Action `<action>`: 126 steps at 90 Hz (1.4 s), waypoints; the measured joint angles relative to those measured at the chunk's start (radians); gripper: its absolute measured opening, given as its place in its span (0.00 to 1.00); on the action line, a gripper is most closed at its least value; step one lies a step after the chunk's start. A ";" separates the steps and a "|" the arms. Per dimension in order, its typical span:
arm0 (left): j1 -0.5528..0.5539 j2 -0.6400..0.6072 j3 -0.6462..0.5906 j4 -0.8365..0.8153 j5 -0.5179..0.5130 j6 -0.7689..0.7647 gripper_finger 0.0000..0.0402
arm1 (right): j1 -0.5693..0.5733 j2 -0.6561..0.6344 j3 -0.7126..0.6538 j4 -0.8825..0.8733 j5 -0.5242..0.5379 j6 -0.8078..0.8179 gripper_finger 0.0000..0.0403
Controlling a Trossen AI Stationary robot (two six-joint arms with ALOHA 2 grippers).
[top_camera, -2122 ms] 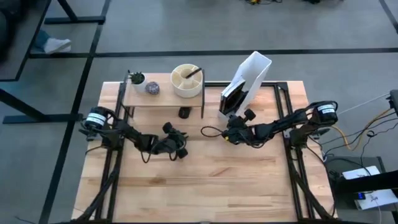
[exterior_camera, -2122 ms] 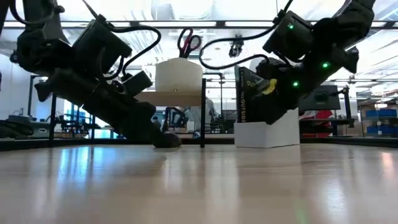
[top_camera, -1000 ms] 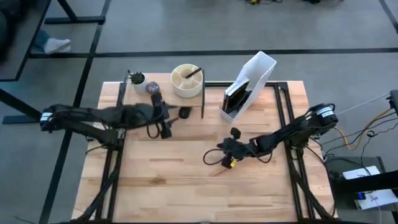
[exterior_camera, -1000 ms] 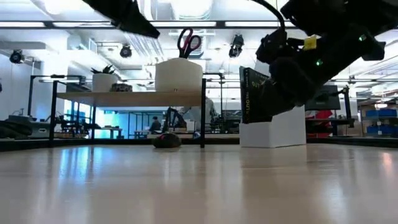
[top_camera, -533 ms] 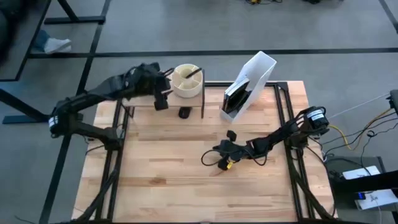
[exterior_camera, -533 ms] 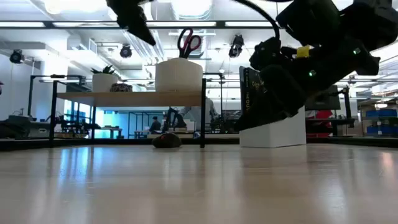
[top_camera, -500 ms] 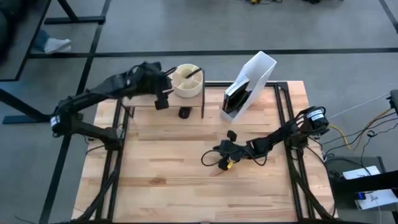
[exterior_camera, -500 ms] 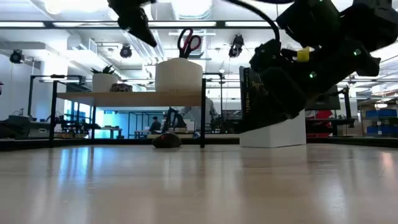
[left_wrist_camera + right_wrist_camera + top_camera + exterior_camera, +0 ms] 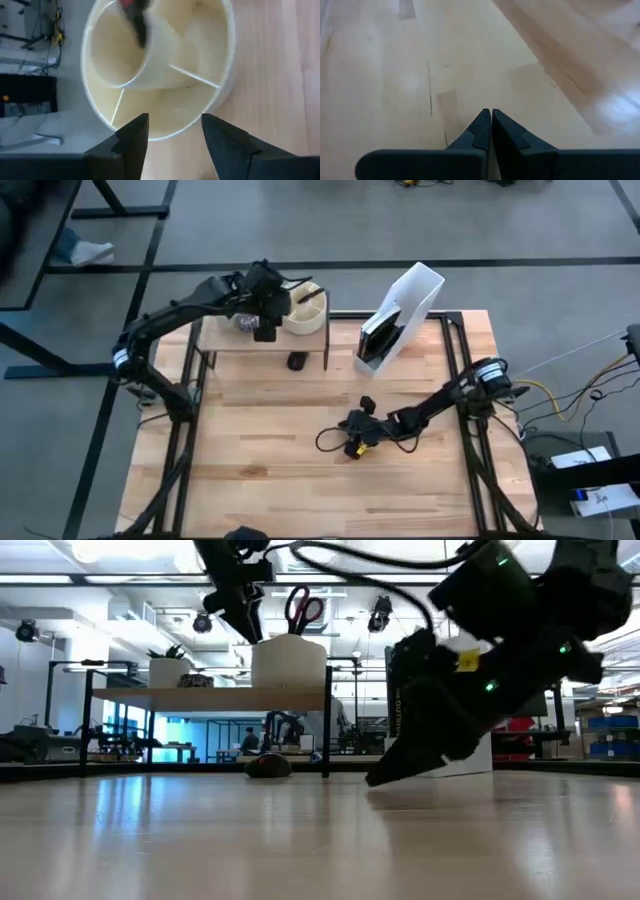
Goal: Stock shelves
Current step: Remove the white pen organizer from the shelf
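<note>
The shelf (image 9: pixel 262 343) is a low light-wood riser on black legs at the table's far left. On it stands a round cream organizer (image 9: pixel 303 308) with compartments (image 9: pixel 160 65), holding red-handled scissors (image 9: pixel 303 608). My left gripper (image 9: pixel 172 125) hangs open above the organizer's rim, pointing down, seen in the high view (image 9: pixel 266 318) over the shelf. My right gripper (image 9: pixel 491 117) is shut with nothing in it, low over the bare table middle (image 9: pixel 350 443). My right gripper's shut fingertips (image 9: pixel 374 779) slant down at the tabletop; I cannot tell whether they touch it.
A white angled file holder (image 9: pixel 402 308) with dark books stands at the far right. A small dark object (image 9: pixel 296 361) lies under the shelf's front edge, and a grey ball (image 9: pixel 243 324) rests on the shelf. The near half of the table is bare wood.
My left gripper has swung from in front of the shelf toward the far edge, over the shelf top, ending above the cream organizer. My right gripper has drifted a little toward the table's left and near edge and sunk lower toward the tabletop.
</note>
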 joint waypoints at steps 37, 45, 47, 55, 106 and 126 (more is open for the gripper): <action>0.001 0.058 -0.003 -0.046 0.006 -0.002 0.38 | -0.001 0.087 0.118 0.001 -0.028 -0.076 0.00; 0.001 0.063 -0.004 -0.053 0.007 -0.005 0.33 | 0.000 0.087 0.119 0.001 -0.034 -0.079 0.00; 0.001 0.064 -0.006 -0.052 0.007 -0.006 0.32 | 0.000 0.087 0.119 0.001 -0.034 -0.079 0.00; 0.001 0.065 -0.009 -0.054 0.007 -0.010 0.27 | 0.000 0.087 0.119 0.001 -0.033 -0.079 0.00; -0.027 0.034 -0.009 -0.065 0.001 -0.067 0.00 | 0.000 0.086 0.119 -0.002 -0.028 -0.079 0.00; -0.101 0.015 -0.009 -0.128 -0.002 -0.111 0.00 | -0.001 0.086 0.119 -0.002 -0.027 -0.079 0.00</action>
